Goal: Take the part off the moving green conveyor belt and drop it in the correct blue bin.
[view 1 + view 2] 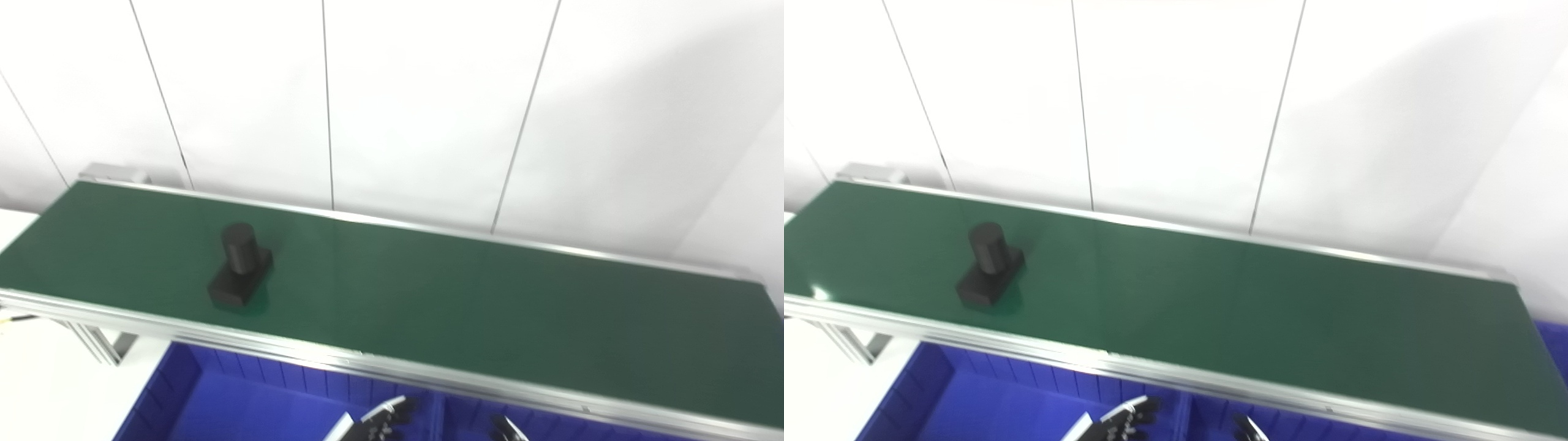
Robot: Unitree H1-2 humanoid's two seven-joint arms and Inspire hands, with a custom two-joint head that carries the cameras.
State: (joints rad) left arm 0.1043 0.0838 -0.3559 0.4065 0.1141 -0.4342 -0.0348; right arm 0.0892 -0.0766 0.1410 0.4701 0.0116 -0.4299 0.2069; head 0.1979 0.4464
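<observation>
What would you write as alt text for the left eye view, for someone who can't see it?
A black part, a short cylinder on a flat block, sits toward the left end of a long green conveyor belt before a white panelled wall. Below the belt's near rail are blue plastic bins, with the robot's left hand and right hand just showing.

A matte black part (240, 266) sits on the plain dark green conveyor belt (465, 294) edged in silver aluminium rail (257, 343), above solid blue bins (245, 404), against white wall panels (416, 104) with thin dark seams.
</observation>
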